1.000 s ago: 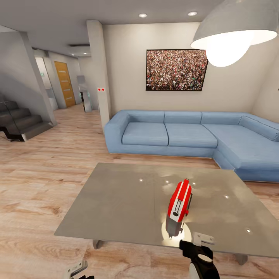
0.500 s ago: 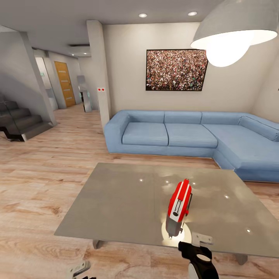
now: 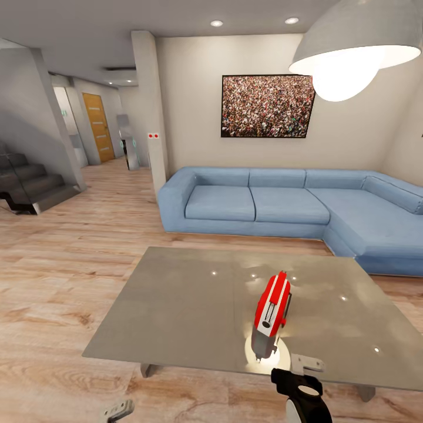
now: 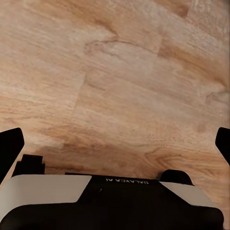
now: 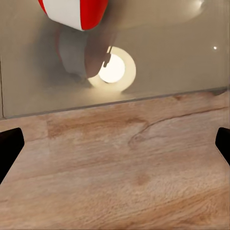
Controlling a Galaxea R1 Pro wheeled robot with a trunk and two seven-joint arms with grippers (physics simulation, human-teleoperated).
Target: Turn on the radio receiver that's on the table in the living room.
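Radio receiver [image 3: 272, 310] stands on the grey bench [image 3: 176, 311] just ahead of the right pincer [image 3: 305, 365], not touching it; since a second ago that pincer has edged slightly down and the left pincer [image 3: 117, 408] has sunk lower over the wood floor [image 3: 53, 282]. Right wrist view adds the bench edge, the lamp's reflection [image 5: 115, 70] and the receiver's red end [image 5: 74, 12], with both dark fingertips [image 5: 9, 146] spread wide, empty. Left wrist view has the fingers [image 4: 9, 146] equally wide over bare planks.
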